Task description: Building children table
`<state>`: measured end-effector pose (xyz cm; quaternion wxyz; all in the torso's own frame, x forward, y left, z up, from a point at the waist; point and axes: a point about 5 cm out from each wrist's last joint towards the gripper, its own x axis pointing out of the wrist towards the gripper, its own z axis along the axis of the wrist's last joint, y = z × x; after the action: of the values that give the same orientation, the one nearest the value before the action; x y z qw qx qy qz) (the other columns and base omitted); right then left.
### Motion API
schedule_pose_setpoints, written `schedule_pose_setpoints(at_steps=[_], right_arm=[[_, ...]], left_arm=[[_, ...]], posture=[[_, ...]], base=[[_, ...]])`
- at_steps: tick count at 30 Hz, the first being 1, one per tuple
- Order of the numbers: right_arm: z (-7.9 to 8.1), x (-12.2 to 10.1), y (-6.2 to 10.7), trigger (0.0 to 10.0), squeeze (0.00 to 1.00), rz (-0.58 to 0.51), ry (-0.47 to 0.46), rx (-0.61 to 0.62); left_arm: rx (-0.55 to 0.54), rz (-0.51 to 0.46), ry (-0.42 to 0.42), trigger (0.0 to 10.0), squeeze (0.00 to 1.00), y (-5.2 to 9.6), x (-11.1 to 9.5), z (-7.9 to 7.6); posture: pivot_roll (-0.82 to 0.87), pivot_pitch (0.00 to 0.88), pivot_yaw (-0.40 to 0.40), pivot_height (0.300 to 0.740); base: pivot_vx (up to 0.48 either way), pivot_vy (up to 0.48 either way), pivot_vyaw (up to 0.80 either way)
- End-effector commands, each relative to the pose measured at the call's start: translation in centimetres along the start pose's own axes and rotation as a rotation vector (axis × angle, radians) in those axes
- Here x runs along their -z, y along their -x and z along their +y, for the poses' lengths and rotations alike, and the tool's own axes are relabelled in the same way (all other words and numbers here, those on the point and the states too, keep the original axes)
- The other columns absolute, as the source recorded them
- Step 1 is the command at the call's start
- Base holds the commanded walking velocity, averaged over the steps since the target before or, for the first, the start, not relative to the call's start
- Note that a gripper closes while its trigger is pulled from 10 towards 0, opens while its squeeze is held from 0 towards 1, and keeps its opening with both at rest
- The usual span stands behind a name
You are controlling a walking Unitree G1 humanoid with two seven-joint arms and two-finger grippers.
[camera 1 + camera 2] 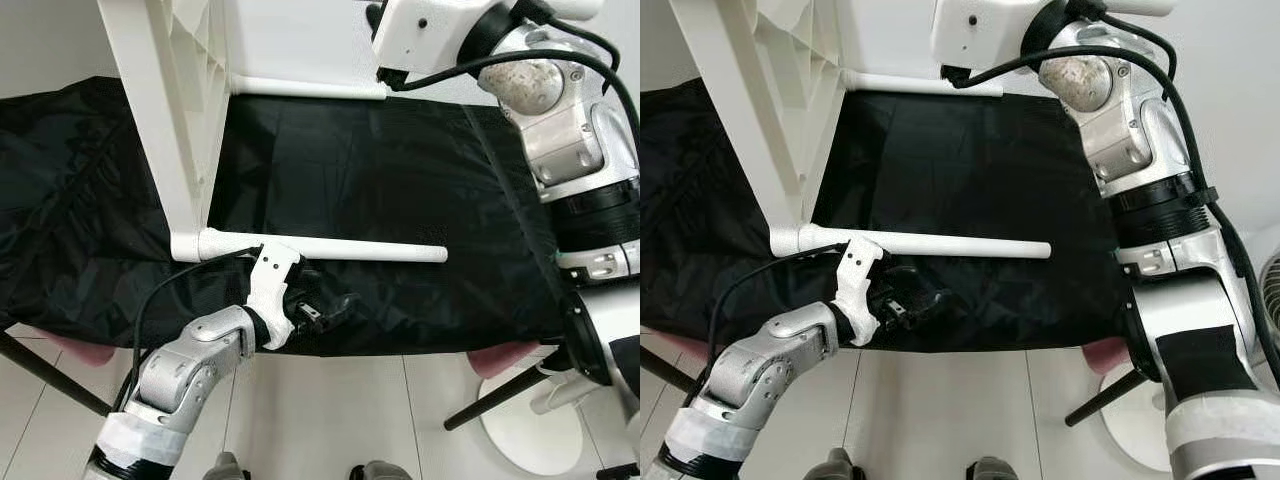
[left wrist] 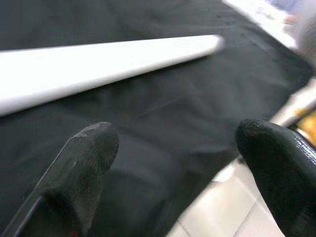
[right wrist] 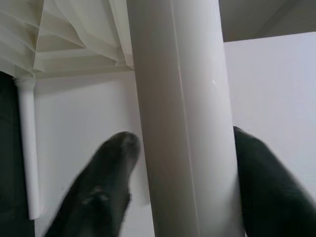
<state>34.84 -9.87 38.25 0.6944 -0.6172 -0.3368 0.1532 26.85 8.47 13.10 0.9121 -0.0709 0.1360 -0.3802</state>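
Your white plastic children's table top (image 1: 165, 110) stands on edge at the upper left of the frame, on the black cloth-covered table (image 1: 400, 200). One white round plastic leg (image 1: 330, 247) sticks out across mid-frame. The left end effector (image 1: 325, 312) sits just below it, fingers spread wide, holding nothing. The right end effector (image 3: 182, 173) at the top straddles another white leg (image 3: 180, 113); can't tell if it's clamped.

We see a white plastic ribbed tabletop (image 1: 165, 110) standing on edge upon the black cloth, two round white plastic legs (image 1: 330, 247) jutting sideways from it, a third leg (image 3: 180, 118) between black fingers.
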Motion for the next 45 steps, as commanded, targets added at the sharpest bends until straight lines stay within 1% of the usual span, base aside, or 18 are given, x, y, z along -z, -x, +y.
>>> schedule_pose_setpoints(at_steps=[1, 2, 5, 6, 7, 8, 10, 12, 14, 15, 17, 26, 31, 33, 34, 40, 44, 45], right_arm=[[-0.7, -0.1, -0.3, 0.0, 0.00, 0.003, 0.002, 0.007], [-0.7, -0.1, -0.3, 0.0, 0.00, 0.003, 0.002, 0.007], [-1.3, -0.2, -0.3, 0.0, 0.00, 0.007, -0.011, 0.047], [-1.3, -0.2, -0.3, 0.0, 0.00, 0.007, -0.011, 0.047], [-1.5, -0.3, -0.3, 0.0, 0.00, 0.009, -0.021, 0.063], [-1.5, -0.3, -0.3, 0.0, 0.00, 0.009, -0.021, 0.063], [-1.8, -0.3, -0.4, 0.0, 0.00, 0.008, -0.034, 0.078], [-1.8, -0.3, -0.4, 0.0, 0.00, 0.008, -0.034, 0.078], [-2.3, -0.5, -0.4, 0.0, 0.00, 0.005, -0.038, 0.096], [-2.3, -0.5, -0.4, 0.0, 0.00, 0.005, -0.038, 0.096], [-2.6, -0.6, -0.4, 0.0, 0.00, 0.001, -0.044, 0.111], [-3.1, -0.8, -0.3, 0.0, 0.00, -0.001, -0.050, 0.140], [-4.5, -0.2, 0.9, 0.0, 0.00, 0.049, -0.094, 0.249], [-4.5, -0.2, 0.9, 0.0, 0.00, 0.049, -0.094, 0.249], [-6.3, 1.2, 3.6, 0.0, 0.00, 0.151, -0.174, 0.420], [-6.9, 1.7, 5.0, 0.0, 0.00, 0.202, -0.239, 0.515], [-7.5, 2.3, 6.8, 0.0, 0.00, 0.250, -0.294, 0.603], [-7.6, 2.4, 7.5, 0.0, 0.00, 0.272, -0.311, 0.626]], left_arm=[[-0.114, 0.021, 0.027, 10.0, 0.00, 0.1, 0.6, 1.1], [-0.114, 0.021, 0.027, 10.0, 0.00, 0.1, 0.6, 1.1], [-0.268, -0.025, 0.109, 10.0, 0.00, -0.2, 0.1, 2.8], [-0.268, -0.025, 0.109, 10.0, 0.00, -0.2, 0.1, 2.8], [-0.344, -0.013, 0.135, 10.0, 0.00, -0.3, 0.2, 3.8], [-0.344, -0.013, 0.135, 10.0, 0.00, -0.3, 0.2, 3.8], [-0.464, -0.006, 0.214, 10.0, 0.00, -0.5, 0.4, 5.5], [-0.464, -0.006, 0.214, 10.0, 0.00, -0.5, 0.4, 5.5], [-0.501, -0.030, 0.339, 10.0, 0.00, -1.0, 0.0, 6.3], [-0.501, -0.030, 0.339, 10.0, 0.00, -1.0, 0.0, 6.3], [-0.513, -0.056, 0.433, 10.0, 0.00, -1.6, -0.4, 6.6], [-0.523, -0.096, 0.537, 10.0, 0.00, -2.6, -1.3, 6.8], [-0.527, -0.156, 0.628, 10.0, 0.00, -3.6, -2.5, 7.1], [-0.527, -0.156, 0.628, 10.0, 0.00, -3.6, -2.5, 7.1], [-0.514, -0.201, 0.644, 10.0, 0.00, -4.0, -4.0, 7.8], [-0.498, -0.217, 0.607, 10.0, 0.00, -4.3, -5.2, 8.0], [-0.443, -0.237, 0.532, 10.0, 0.00, -4.4, -7.1, 8.0], [-0.441, -0.240, 0.463, 10.0, 0.00, -4.3, -8.0, 8.3]], posture=[[-0.02, 0.032, -0.047, 0.740], [-0.02, 0.032, -0.047, 0.740], [-0.02, 0.034, -0.053, 0.740], [-0.02, 0.034, -0.053, 0.740], [-0.02, 0.035, -0.055, 0.740], [-0.02, 0.035, -0.055, 0.740], [-0.02, 0.035, -0.054, 0.740], [-0.02, 0.035, -0.054, 0.740], [-0.03, 0.035, -0.050, 0.740], [-0.03, 0.035, -0.050, 0.740], [-0.03, 0.034, -0.048, 0.740], [-0.04, 0.035, -0.042, 0.740], [-0.04, 0.033, -0.039, 0.740], [-0.04, 0.033, -0.039, 0.740], [-0.04, 0.037, -0.030, 0.740], [-0.05, 0.041, -0.012, 0.740], [-0.05, 0.043, 0.002, 0.740], [-0.06, 0.043, 0.010, 0.740]], base=[[0.000, 0.000, 0.00], [0.000, 0.000, 0.00], [0.000, 0.000, 0.00], [0.000, 0.000, 0.00], [0.000, 0.000, 0.00], [0.000, 0.000, 0.00], [0.000, 0.000, 0.00], [0.000, 0.000, 0.00], [0.000, 0.000, 0.00], [0.000, 0.000, 0.00], [0.000, 0.000, 0.00], [0.000, 0.000, 0.00], [0.000, 0.000, 0.00], [0.000, 0.000, 0.00], [0.000, 0.000, 0.00], [0.000, 0.000, 0.00], [0.000, 0.000, 0.00], [0.000, 0.000, 0.00]])
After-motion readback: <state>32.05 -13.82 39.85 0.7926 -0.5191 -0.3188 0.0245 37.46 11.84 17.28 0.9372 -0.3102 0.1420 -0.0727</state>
